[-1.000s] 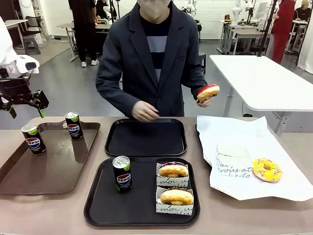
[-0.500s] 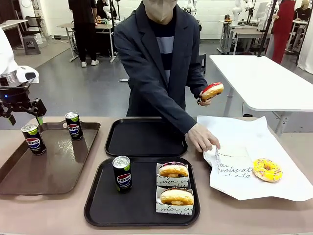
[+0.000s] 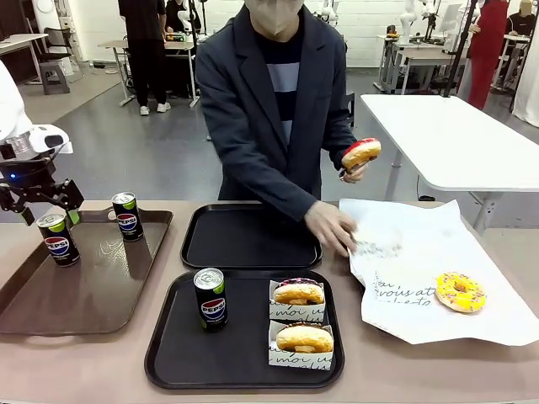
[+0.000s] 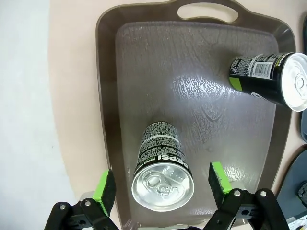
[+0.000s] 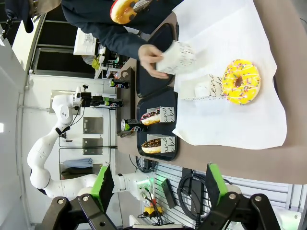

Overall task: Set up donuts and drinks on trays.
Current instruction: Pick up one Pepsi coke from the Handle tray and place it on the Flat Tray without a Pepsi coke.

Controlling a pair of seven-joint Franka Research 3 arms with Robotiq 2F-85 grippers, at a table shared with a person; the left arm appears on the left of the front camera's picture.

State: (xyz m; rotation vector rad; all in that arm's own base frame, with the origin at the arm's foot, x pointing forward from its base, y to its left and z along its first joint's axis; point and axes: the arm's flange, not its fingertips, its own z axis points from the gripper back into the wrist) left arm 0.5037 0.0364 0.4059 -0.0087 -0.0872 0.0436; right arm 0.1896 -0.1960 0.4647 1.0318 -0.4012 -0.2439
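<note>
My left gripper (image 3: 49,212) is open just above a Pepsi can (image 3: 57,240) on the brown tray (image 3: 93,295). From the wrist, its green pads (image 4: 104,184) stand either side of the can's silver top (image 4: 163,179), apart from it. A second can (image 3: 126,216) stands further back. The near black tray (image 3: 177,362) holds a third can (image 3: 210,299) and two sleeved donuts (image 3: 298,294) (image 3: 304,338). The far black tray (image 3: 251,236) is bare. A person holds a pink donut (image 3: 360,155). My right gripper (image 5: 159,184) is open and holds nothing.
White paper (image 3: 421,244) covers the table's right side, with a yellow-sprinkled donut (image 3: 460,292) and a printed sleeve (image 3: 404,290) on it. The person's other hand (image 3: 333,227) lifts a white sleeve over the paper's left edge. A white table (image 3: 455,135) stands behind.
My left gripper has come down over the front can. The person's free hand swung from the far tray to the paper and took up a sleeve.
</note>
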